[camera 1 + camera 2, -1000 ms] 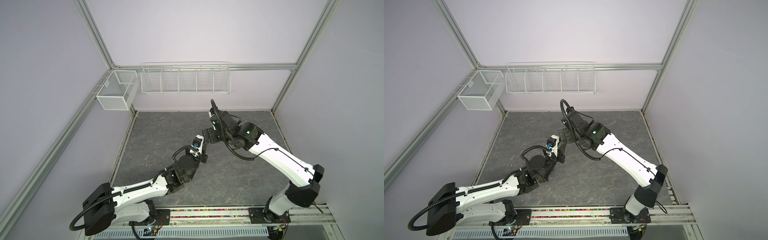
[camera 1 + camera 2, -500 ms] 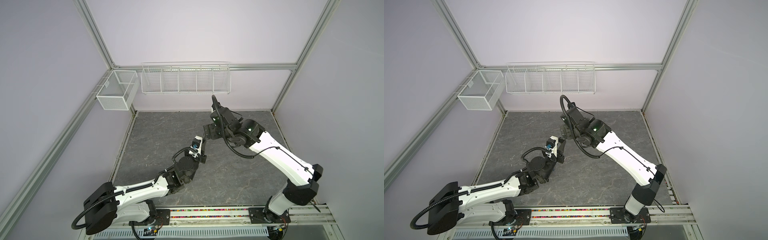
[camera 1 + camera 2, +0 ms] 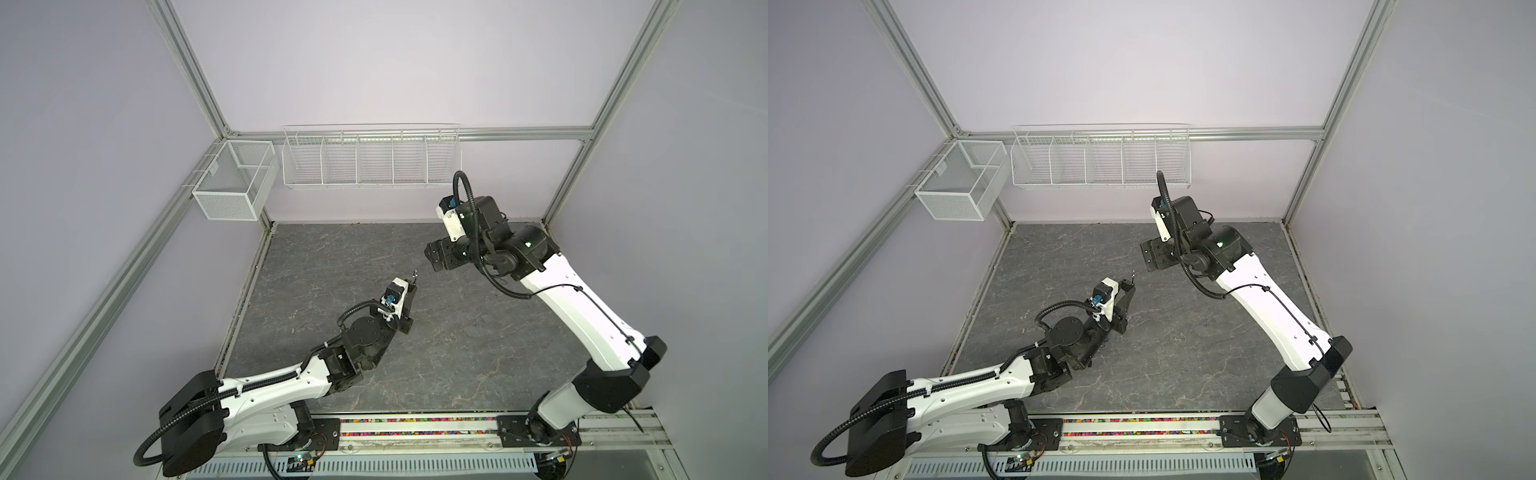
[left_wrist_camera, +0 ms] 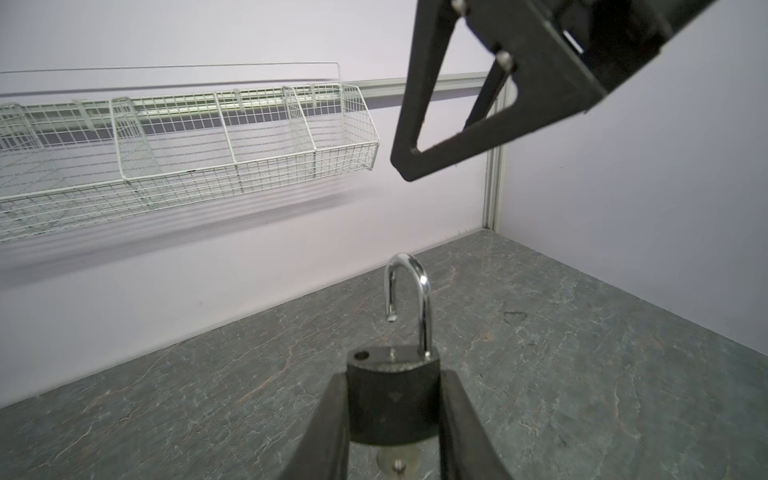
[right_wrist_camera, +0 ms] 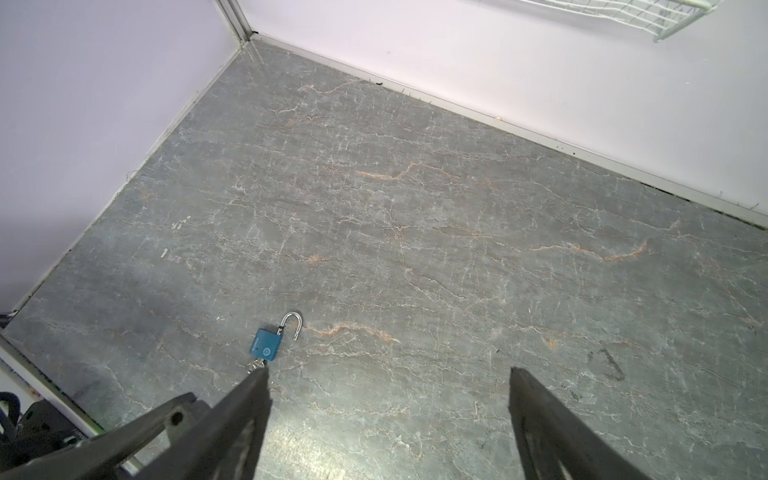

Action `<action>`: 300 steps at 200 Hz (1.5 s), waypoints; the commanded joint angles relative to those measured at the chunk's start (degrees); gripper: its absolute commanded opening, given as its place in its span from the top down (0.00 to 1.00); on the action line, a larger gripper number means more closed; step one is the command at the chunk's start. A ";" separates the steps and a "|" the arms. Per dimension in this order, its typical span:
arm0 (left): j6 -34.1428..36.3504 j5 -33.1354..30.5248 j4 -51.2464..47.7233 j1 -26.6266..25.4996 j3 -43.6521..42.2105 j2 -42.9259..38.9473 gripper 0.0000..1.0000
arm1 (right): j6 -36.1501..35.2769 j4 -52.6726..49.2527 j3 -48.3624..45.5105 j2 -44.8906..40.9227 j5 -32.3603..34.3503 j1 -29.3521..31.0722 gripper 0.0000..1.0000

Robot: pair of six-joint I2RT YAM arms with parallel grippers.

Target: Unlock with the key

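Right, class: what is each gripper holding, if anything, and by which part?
The left gripper clamps the padlock by the sides of its body, leaving the shackle free. The right gripper holds nothing.

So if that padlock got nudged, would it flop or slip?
Probably stiff and heavy for its size: the padlock has a solid dark body and a shiny metal shackle. The shackle stands open, so it may swivel. Smooth flat sides could slip, though the left gripper clamps them squarely.
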 commanded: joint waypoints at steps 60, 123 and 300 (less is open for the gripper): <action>3.17 5.53 1.53 -0.20 0.60 -0.72 1.00 | -6.19 -9.20 5.42 4.87 -6.90 1.60 0.11; 3.01 5.17 1.68 -0.14 0.43 -1.75 1.00 | -6.66 -12.21 6.10 6.28 -5.41 1.56 0.12; -1.11 -1.49 -1.36 -0.21 3.14 -0.17 1.00 | -3.39 -8.93 -3.30 -5.48 -1.05 4.60 0.12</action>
